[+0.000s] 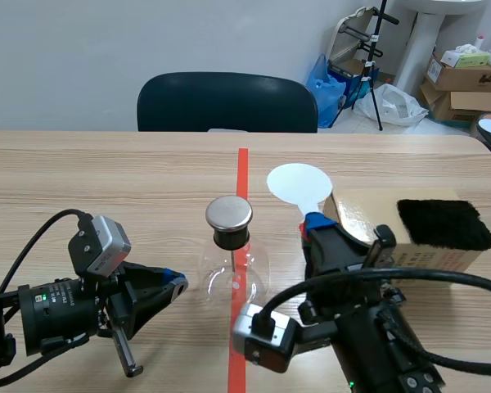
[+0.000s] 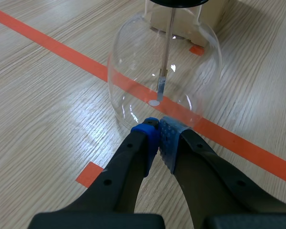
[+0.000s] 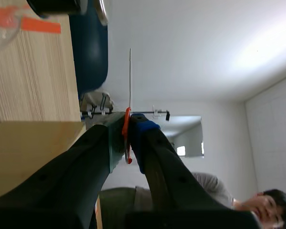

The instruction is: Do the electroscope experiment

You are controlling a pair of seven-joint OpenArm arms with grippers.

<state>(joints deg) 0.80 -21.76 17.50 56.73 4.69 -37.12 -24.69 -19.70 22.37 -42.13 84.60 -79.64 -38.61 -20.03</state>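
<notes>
Glass flask point(image 1: 233, 274) with a metal cap point(image 1: 229, 213) stands upright on the red tape line point(image 1: 242, 168), mid-table. My left claw point(image 2: 158, 130), fingers pressed together on nothing, lies low with its tips just beside the flask's base. My right claw point(image 1: 315, 223) is clamped on the handle of a white disc point(image 1: 297, 183), near the cap but apart from it. Beside this claw, a box point(image 1: 364, 219) carries a black pad point(image 1: 443, 223).
</notes>
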